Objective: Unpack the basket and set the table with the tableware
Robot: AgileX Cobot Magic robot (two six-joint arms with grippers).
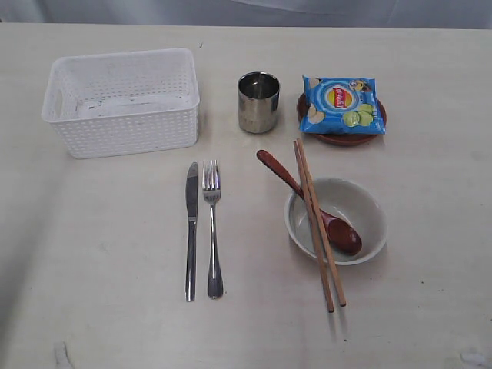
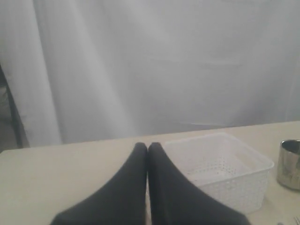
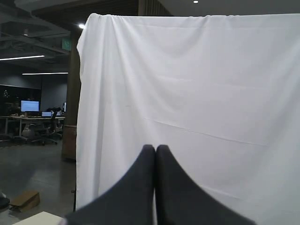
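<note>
The white basket (image 1: 123,100) stands empty at the back left of the table (image 1: 92,254); the left wrist view shows the basket (image 2: 220,171) too. In front of it lie a steel knife (image 1: 191,229) and fork (image 1: 212,227) side by side. A smooth steel cup (image 1: 257,101) stands beside a reddish-brown plate (image 1: 342,138). The cream bowl (image 1: 337,219) holds a wooden spoon (image 1: 315,207), with chopsticks (image 1: 317,223) laid across its rim. My left gripper (image 2: 148,147) is shut and empty, held above the table short of the basket. My right gripper (image 3: 155,149) is shut and empty, facing a white curtain. Neither arm shows in the exterior view.
A blue chip bag (image 1: 340,104) lies on the plate. The steel cup (image 2: 289,164) shows at the edge of the left wrist view. A white curtain (image 2: 154,65) hangs behind the table's far edge.
</note>
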